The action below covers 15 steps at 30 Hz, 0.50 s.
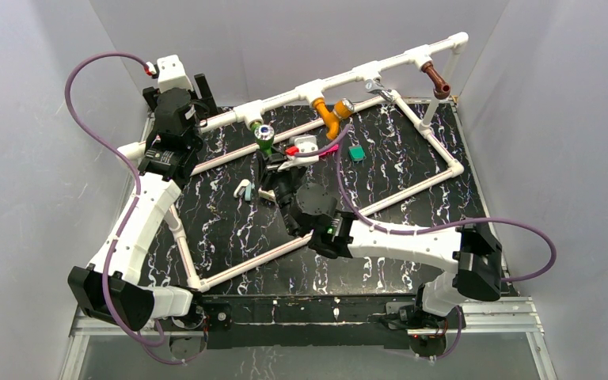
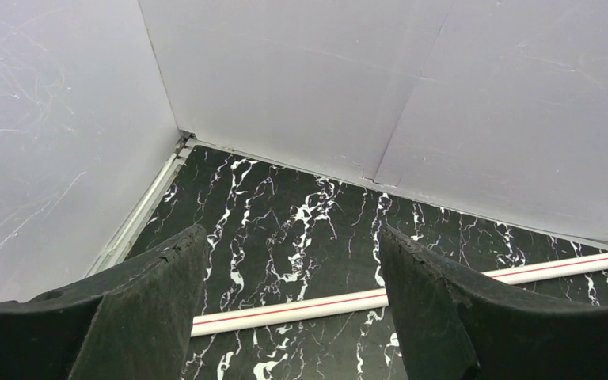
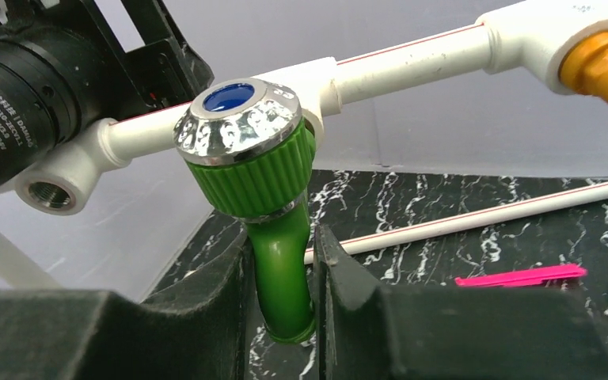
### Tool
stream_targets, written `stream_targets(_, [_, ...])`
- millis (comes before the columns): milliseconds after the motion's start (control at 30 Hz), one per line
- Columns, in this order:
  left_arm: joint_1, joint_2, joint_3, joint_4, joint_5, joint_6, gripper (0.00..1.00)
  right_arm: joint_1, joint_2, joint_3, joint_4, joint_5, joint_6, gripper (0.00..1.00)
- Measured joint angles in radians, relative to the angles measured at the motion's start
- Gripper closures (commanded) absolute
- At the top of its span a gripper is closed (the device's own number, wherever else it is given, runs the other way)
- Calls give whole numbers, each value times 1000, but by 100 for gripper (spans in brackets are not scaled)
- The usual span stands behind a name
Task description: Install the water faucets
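A green faucet [image 1: 264,136] with a chrome, blue-centred cap sits at a tee of the raised white pipe [image 1: 340,77]. In the right wrist view my right gripper [image 3: 285,245] is shut on the green faucet's down-turned spout [image 3: 283,285]. In the top view the right gripper [image 1: 273,160] is just in front of it. An orange faucet [image 1: 328,116] and a brown faucet [image 1: 438,81] hang from tees further right. The orange faucet [image 3: 602,67] also shows in the right wrist view. My left gripper [image 1: 204,91] is open and empty [image 2: 289,269] at the back left corner.
A pink strip [image 1: 321,152] and a small green block [image 1: 356,153] lie on the black marbled board. A white pipe frame [image 1: 412,188] runs round the board. An empty threaded fitting [image 3: 50,194] is left of the green faucet. A small white and teal piece [image 1: 243,190] lies nearby.
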Motion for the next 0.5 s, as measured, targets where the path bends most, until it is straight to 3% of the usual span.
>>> stream_targets(233, [-3,-2,-1,-2,-1,-1,23,-12,-21,13,-91,-23,117,99])
stream_targets(367, [-3,-2,-1,1,-3,0,23,-12,-15,16,-74,-36,23,99])
stream_targets(500, [-3,-2,-2,9,-8,0,23,-11,10,17,4,-51,-175,99])
